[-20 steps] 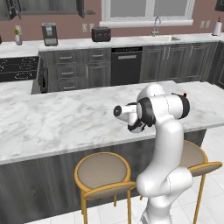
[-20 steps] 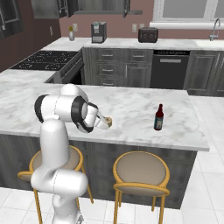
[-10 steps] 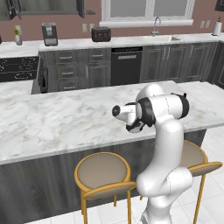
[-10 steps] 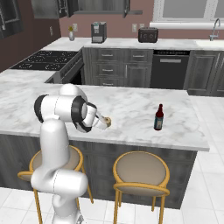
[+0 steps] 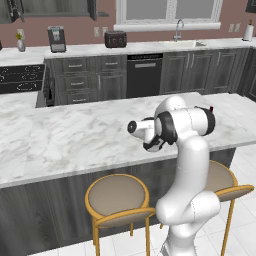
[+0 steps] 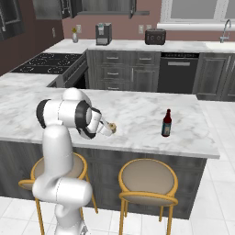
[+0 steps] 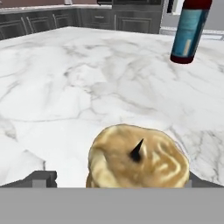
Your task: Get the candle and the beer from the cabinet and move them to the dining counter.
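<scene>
- Stubby pale-yellow candle point(image 7: 139, 156): resting on white-grey marble worktop point(image 6: 137, 114), position shifted slightly over the last second.
- Claw point(image 6: 109, 129): spread open around it, gripping nothing.
- Dark red glass beer bottle point(image 6: 166, 123): upright nearby; both items delivered.

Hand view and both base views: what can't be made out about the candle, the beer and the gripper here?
- Candle: its base is cut off at the bottom of the hand view; in the right base view it is too small for detail.
- Beer: neck and cap are cut off by the hand view's top edge.
- Gripper: whether it touches the candle is unclear.
</scene>
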